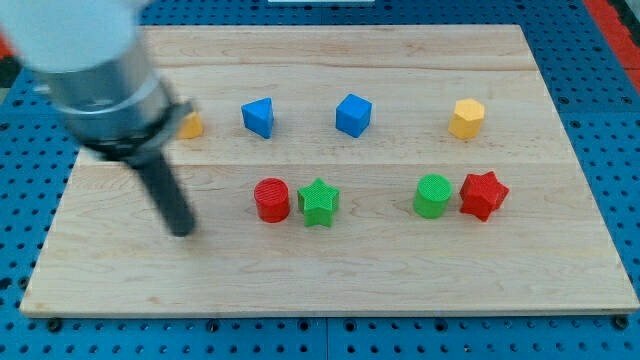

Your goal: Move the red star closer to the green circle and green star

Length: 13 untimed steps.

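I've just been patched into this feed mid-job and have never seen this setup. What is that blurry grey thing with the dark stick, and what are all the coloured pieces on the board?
There is only one camera view, looking down on a wooden board. The blurry grey body at the view's left is the robot arm; it has no gripper, only a dark rod. My tip rests on the board and pushes no blocks; nothing is held.

Top row: a yellow block partly hidden behind the arm, a blue block, a blue cube, a yellow block. Lower row: a red cylinder close to the green star, then the green circle with the red star right beside it. My tip stands left of all these, touching none.
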Each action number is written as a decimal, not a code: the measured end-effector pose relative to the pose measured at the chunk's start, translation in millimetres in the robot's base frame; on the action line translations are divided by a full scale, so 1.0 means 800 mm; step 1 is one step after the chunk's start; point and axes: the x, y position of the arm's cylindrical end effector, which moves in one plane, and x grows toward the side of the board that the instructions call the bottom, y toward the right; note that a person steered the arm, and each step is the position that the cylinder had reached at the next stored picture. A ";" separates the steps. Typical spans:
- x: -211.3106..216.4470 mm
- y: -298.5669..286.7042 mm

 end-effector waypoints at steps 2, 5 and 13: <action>0.010 0.165; 0.004 0.397; -0.041 0.323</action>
